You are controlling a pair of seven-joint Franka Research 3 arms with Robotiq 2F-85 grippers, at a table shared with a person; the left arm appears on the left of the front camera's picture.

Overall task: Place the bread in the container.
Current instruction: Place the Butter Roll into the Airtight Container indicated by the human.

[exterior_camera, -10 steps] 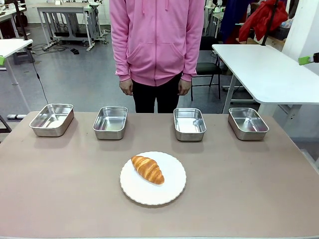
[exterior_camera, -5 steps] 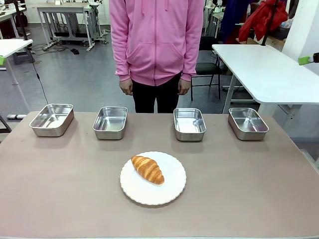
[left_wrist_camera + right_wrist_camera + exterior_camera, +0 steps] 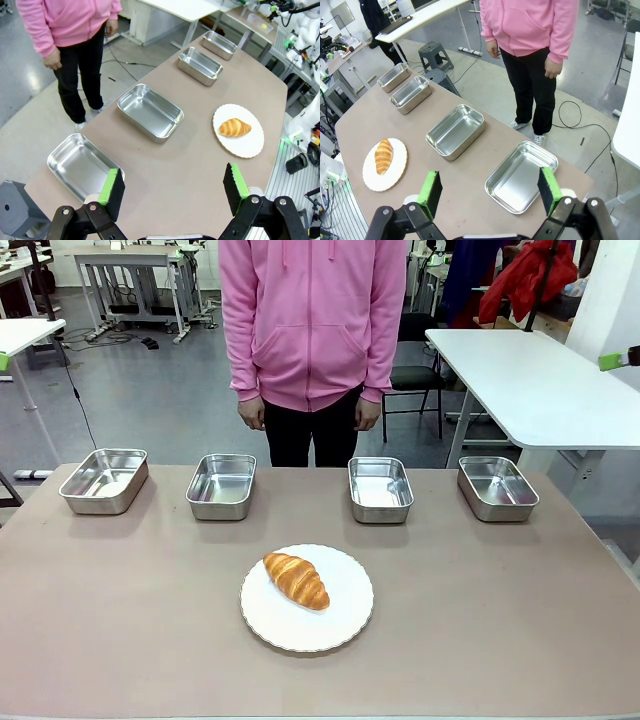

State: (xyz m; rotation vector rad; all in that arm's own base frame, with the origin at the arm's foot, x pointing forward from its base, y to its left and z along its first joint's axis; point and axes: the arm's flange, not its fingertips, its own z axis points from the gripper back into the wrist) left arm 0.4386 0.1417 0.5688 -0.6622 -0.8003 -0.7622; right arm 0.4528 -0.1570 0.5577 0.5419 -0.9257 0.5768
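Observation:
The bread, a golden-brown croissant (image 3: pixel 296 580), lies on a round white plate (image 3: pixel 345 615) near the table's front middle; it also shows on the plate (image 3: pixel 247 145) in the left wrist view as bread (image 3: pixel 234 127) and in the right wrist view as bread (image 3: pixel 383 155). A row of look-alike steel pans lines the far edge: (image 3: pixel 103 480), (image 3: pixel 221 486), (image 3: pixel 380 489), (image 3: pixel 497 488). I cannot tell which one is the container. My left gripper (image 3: pixel 172 187) hangs open high above the table's left end. My right gripper (image 3: pixel 490 192) hangs open above the right end. Neither holds anything.
A person in a pink hoodie (image 3: pixel 313 320) stands at the far side, arms down, hands (image 3: pixel 253 414) off the table. A white side table (image 3: pixel 530 380) stands at the back right. Brown tabletop (image 3: pixel 120 610) lies bare around the plate.

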